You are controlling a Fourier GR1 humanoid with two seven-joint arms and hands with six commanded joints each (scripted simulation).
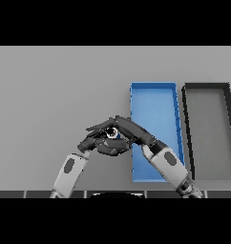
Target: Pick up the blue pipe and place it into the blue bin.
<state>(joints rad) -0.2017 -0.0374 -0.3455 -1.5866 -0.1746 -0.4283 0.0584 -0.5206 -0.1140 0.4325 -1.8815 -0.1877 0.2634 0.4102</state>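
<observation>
On the plain grey table (50,95) both dark hands met just left of the shallow rectangular blue bin (155,102), which lay lengthwise with a similar black-walled bin with a grey floor (208,133) close beside it on the right. The right hand (131,129), its white and grey forearm crossing the blue bin's lower right part, reached leftward with its fingers curled over a small blue pipe (116,135), of which only a sliver of blue and a pale round end showed between the fingers. The left hand (96,142) came in from the lower left and pressed up against the same spot from below and the side, its fingers overlapping those of the right hand; whether it also clasped the pipe could not be told. The pipe sat just outside the blue bin, near its left wall, hidden mostly by the two hands. No writing, label or brand mark was legible on either bin, the table or the arms.
</observation>
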